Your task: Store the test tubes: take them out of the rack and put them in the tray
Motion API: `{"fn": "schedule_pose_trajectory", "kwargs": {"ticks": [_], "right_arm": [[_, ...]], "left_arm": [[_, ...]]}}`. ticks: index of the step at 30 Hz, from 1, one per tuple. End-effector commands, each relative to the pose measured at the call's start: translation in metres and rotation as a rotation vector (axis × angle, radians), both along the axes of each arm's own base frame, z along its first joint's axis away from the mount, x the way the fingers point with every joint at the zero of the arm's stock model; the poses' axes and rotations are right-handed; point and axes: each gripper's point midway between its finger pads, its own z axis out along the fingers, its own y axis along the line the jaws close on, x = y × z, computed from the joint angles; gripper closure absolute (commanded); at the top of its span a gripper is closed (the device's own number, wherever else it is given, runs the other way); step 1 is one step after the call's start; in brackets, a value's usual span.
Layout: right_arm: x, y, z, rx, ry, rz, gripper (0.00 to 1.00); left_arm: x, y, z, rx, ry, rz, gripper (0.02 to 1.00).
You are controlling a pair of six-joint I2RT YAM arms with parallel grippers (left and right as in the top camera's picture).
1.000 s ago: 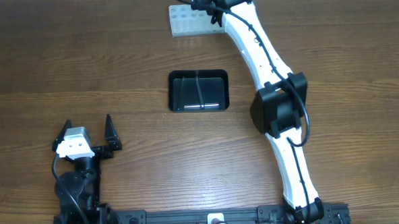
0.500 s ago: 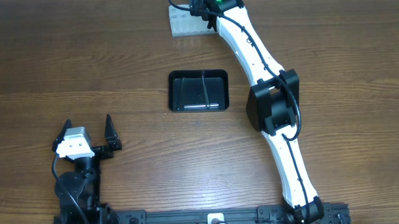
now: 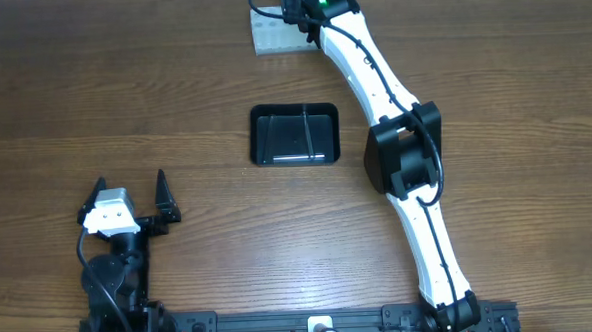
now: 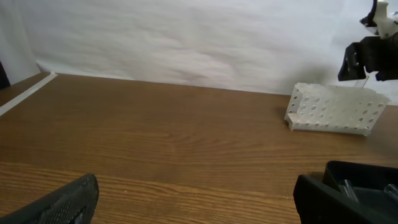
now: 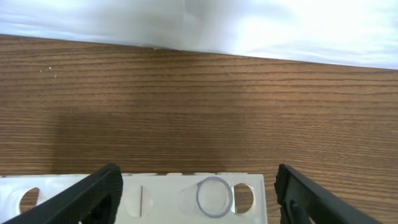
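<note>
Since a second ago the right arm's elbow swings a little toward the left side of the tabletop, and the right pincer [image 3: 301, 8] comes in over the right end of the rack [image 3: 270, 34]. Over the last half second it hardly shifts. We judge it is lined up for the next pick and nothing is gripped yet. From above, the rack stands by the tabletop's far edge. The tray [image 3: 260, 138] sits mid-tabletop, well apart from the rack, with stored tubes [image 3: 299, 133] lying in it. The left pincer [image 3: 132, 198] rests toward the near left corner, its fingers apart.

Seen from the left wrist, the right pincer hangs just above the rack's far end. A thin glassy line beneath it may be a tube, but we cannot be sure.

Seen from the right wrist, the right pincer's fingers stand wide apart over the rack's end. The round mouth of a test tube [image 5: 213, 196] shows upright in a hole between them, and neither finger touches it. The holes beside it look empty. We reckon the pincer has to come down and shut on this tube next.
</note>
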Motion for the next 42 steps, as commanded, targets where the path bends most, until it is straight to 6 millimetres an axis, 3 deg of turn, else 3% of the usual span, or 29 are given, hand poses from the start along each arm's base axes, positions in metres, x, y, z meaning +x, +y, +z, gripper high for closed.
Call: {"fn": "schedule_pose_trajectory", "kwargs": {"ticks": [1, 4, 10, 15, 20, 30, 36, 42], "right_arm": [[0.002, -0.001, -0.014, -0.022, 0.006, -0.007, 0.248], [0.004, -0.001, -0.016, -0.026, 0.002, -0.012, 0.297], [0.004, -0.003, -0.016, -0.039, -0.001, -0.015, 0.667], [0.004, -0.003, -0.016, -0.038, -0.001, -0.015, 0.803], [0.003, -0.001, -0.016, -0.038, -0.001, -0.012, 0.860], [0.003, 0.006, -0.005, -0.029, -0.023, -0.002, 0.866], [0.002, 0.012, 0.034, -0.004, -0.081, 0.007, 0.873], [-0.005, 0.013, 0.088, 0.030, -0.158, 0.010, 0.879]], "left_arm": [[0.000, 0.000, -0.001, 0.017, 0.000, -0.004, 0.023], [0.000, 0.000, -0.001, 0.017, 0.000, -0.004, 0.020], [0.000, 0.000, -0.001, 0.017, 0.000, -0.004, 0.020], [0.000, 0.000, -0.001, 0.017, 0.000, -0.004, 0.020], [0.000, 0.000, -0.001, 0.017, 0.000, -0.004, 0.020], [0.000, 0.000, -0.001, 0.017, -0.001, -0.004, 0.020], [0.000, 0.000, -0.001, 0.017, 0.000, -0.004, 0.023], [0.000, 0.000, -0.001, 0.017, 0.000, -0.004, 0.020]]}}
